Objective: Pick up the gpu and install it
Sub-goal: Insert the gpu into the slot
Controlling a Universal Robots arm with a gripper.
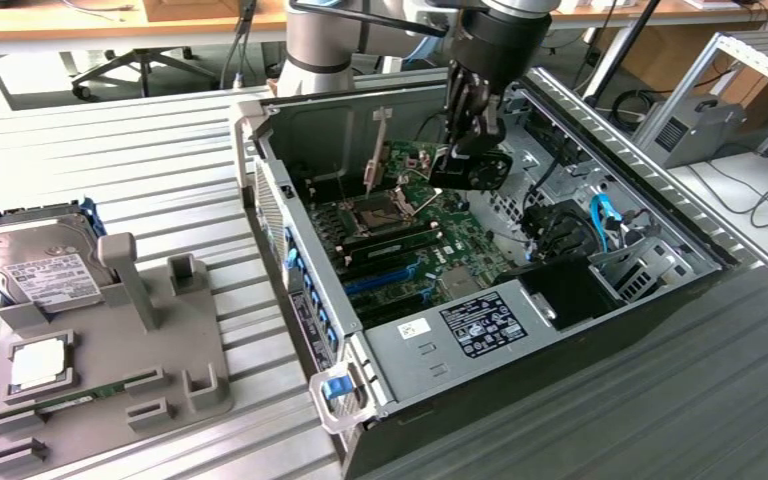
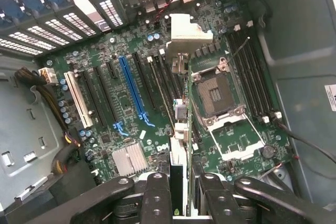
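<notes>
My gripper (image 1: 471,140) hangs over the open computer case (image 1: 398,345) and is shut on the gpu (image 1: 480,168), whose black round fan faces the exterior camera. In the wrist view the gpu (image 2: 181,145) shows edge-on as a thin dark card between my two fingers (image 2: 157,198), with its pale metal end bracket (image 2: 185,35) at the far end. The card is held in the air above the green motherboard (image 2: 110,129), over the strip between the black expansion slots and the open CPU socket (image 2: 218,95). The long blue slot (image 2: 132,90) lies bare to one side of the card.
On the exterior view's left, a grey holder (image 1: 117,380) carries a silver hard drive (image 1: 37,265), a CPU chip (image 1: 37,365) and a RAM stick (image 1: 84,400). Case walls, a black drive cage (image 1: 578,290) and blue cables (image 1: 604,225) hem in the board.
</notes>
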